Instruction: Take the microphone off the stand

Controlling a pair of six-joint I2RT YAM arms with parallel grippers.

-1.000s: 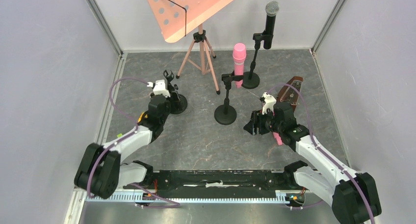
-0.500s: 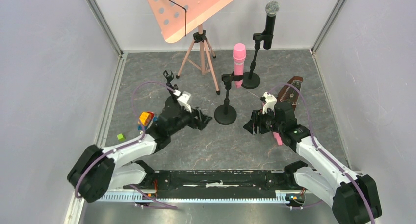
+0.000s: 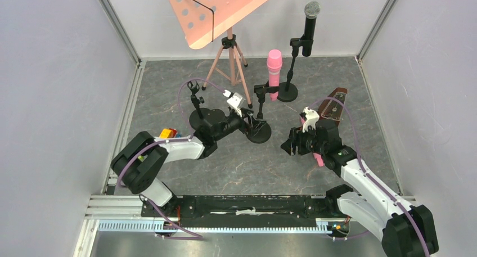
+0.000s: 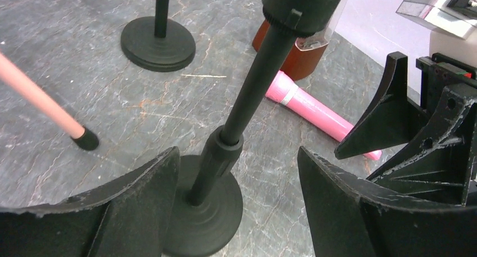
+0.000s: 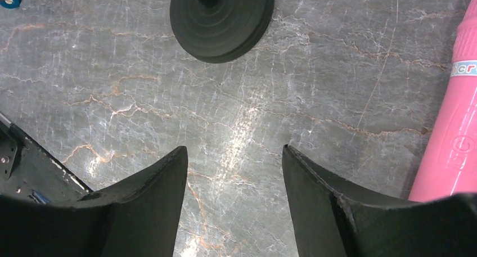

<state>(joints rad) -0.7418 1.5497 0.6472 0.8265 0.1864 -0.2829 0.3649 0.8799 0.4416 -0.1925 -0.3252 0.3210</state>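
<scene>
Over on the left an empty stand (image 3: 194, 97) has nothing in its clip. Beside it the left gripper (image 3: 253, 125) reaches across to the middle stand (image 3: 260, 105). Its claw is spread wide with the pole (image 4: 247, 99) between the fingers, well above the round base (image 3: 260, 134), and it touches nothing that I can see.

That is my worry: the claw is at the pole, not at the microphone. If it closes there and lifts, I reckon the whole stand comes up. A sideways nudge could tip the stand, top-heavy as it looks, toward the tripod leg (image 4: 39, 94) or the far stand (image 4: 158, 43).

The pink microphone (image 3: 274, 66) sits in the clip at the top of the middle stand, mid-table and toward the far side. It is nearly upright, with its long axis vertical, its rounded head up and its tail down through the clip.

Further right, the right gripper (image 3: 288, 144) hovers low over bare table near that base, its claw open and empty. A second pink microphone (image 5: 455, 116) lies flat just beside it, and a careless sweep could roll it.
</scene>
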